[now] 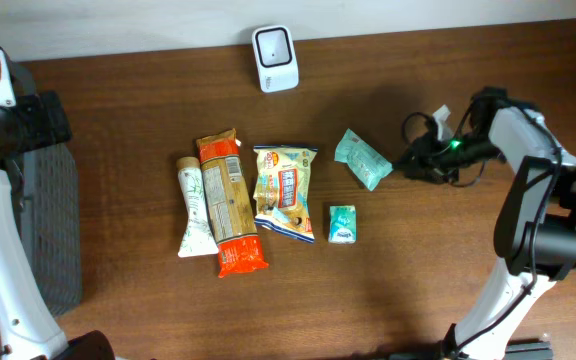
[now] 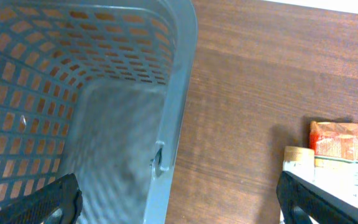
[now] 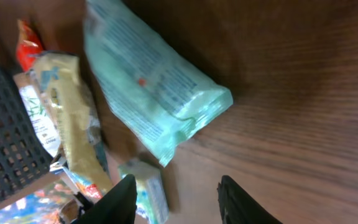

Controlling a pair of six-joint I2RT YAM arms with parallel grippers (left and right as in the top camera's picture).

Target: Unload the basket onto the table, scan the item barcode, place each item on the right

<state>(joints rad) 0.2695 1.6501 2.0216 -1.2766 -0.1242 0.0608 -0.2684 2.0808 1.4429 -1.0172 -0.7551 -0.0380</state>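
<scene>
A white barcode scanner [image 1: 274, 58] stands at the back of the wooden table. A teal packet [image 1: 362, 159] lies flat on the wood, just left of my right gripper [image 1: 413, 160]. In the right wrist view the packet [image 3: 151, 78] lies ahead of the black fingertips, and the right gripper [image 3: 176, 186] has its jaws apart with part of the small teal box showing between them. My left gripper [image 2: 179, 199] stands wide open over the rim of a grey basket [image 2: 179, 93], holding nothing.
A row of items lies mid-table: a white tube [image 1: 194, 208], a long cracker pack with orange ends [image 1: 228, 200], a colourful snack bag [image 1: 286, 190] and a small teal box [image 1: 342, 223]. The grey basket [image 1: 43, 230] sits at the left edge.
</scene>
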